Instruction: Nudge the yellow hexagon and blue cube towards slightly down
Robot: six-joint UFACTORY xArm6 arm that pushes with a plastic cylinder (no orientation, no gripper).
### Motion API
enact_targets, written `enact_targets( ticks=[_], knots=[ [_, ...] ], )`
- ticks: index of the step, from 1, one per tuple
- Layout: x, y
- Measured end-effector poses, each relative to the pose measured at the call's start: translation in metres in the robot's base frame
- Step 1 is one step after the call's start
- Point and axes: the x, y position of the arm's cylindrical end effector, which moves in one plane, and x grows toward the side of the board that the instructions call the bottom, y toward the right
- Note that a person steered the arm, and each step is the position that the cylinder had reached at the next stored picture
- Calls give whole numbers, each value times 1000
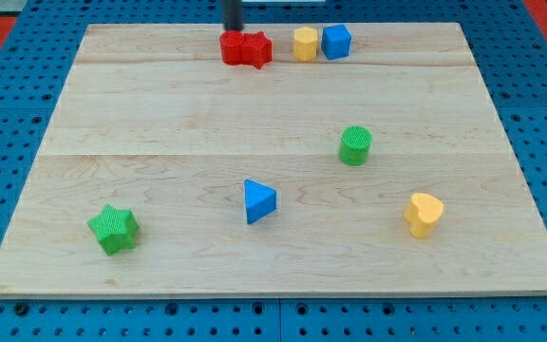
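Observation:
The yellow hexagon point(305, 44) sits near the view's top edge of the wooden board point(160, 114), touching or nearly touching the blue cube point(336, 41) on its right. My tip point(233, 29) is at the view's top, just above the left one of two red blocks point(246, 48), which stand left of the yellow hexagon. The tip is apart from the hexagon and the cube, about a block's width or more to their left.
A green cylinder point(355, 145) stands right of centre. A blue triangle point(259, 201) lies lower centre. A yellow heart point(424, 214) is at lower right. A green star point(114, 229) is at lower left. A blue pegboard point(8, 114) surrounds the board.

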Motion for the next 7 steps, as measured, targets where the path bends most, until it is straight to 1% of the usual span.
enact_targets(
  ticks=[1, 2, 4, 5, 6, 7],
  knots=[
    [0, 14],
    [1, 17],
    [1, 82],
    [3, 97],
    [3, 100],
    [12, 100]
  ],
)
